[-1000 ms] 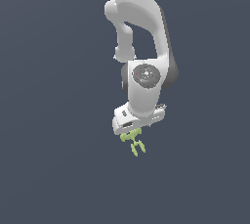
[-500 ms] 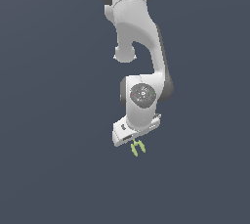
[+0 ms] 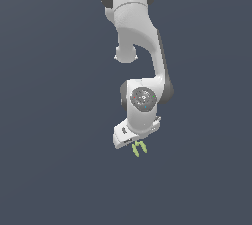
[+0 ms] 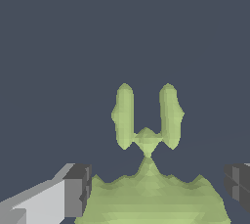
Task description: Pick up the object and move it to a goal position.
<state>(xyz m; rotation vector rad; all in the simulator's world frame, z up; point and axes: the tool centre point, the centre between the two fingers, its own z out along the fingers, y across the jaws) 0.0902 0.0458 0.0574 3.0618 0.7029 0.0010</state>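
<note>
The object (image 3: 139, 149) is a tiny yellow-green lumpy thing with two prongs that stick out below the white hand. My gripper (image 3: 134, 145) is open around it, and it lies against the plain dark background. In the wrist view the object's wide body (image 4: 151, 198) fills the gap between my two dark fingertips (image 4: 78, 189). Its thin stem and two prongs point away from the hand. My gripper (image 4: 157, 189) does not hold it yet.
The white arm (image 3: 140, 47) reaches down from the top of the exterior view. Only a flat dark grey background surrounds it. No other objects, edges or goal marker show.
The arm has stretched out and looks smaller in the exterior view. The hand has shifted slightly down in the exterior view. The object has stayed in its place throughout.
</note>
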